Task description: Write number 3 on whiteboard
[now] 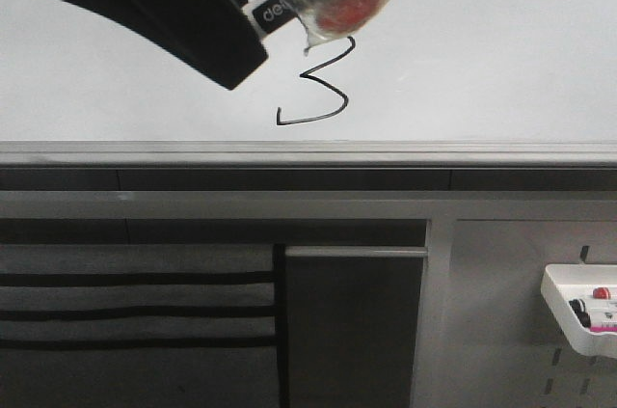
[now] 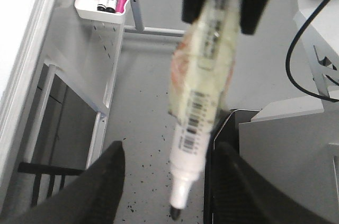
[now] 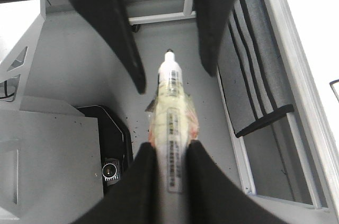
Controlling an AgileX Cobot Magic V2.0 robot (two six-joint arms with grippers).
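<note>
The right pincer [image 3: 168, 179] is clamped on a tape-wrapped marker [image 3: 170, 113]. The left pincer [image 2: 164, 181] stands apart around the marker's tip. Beyond, the number 3 [image 1: 321, 86] sits low on the whiteboard [image 1: 501, 51], above its rail.

Glossy whiteboard [image 1: 501, 51], grey metal rail [image 1: 308, 152], matt black gripper [image 3: 172, 181]

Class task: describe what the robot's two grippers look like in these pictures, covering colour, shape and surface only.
Both grippers are matt black. The left gripper has broad, rounded fingers. The right gripper has smooth fingers that narrow upward. No markings show on either.
</note>
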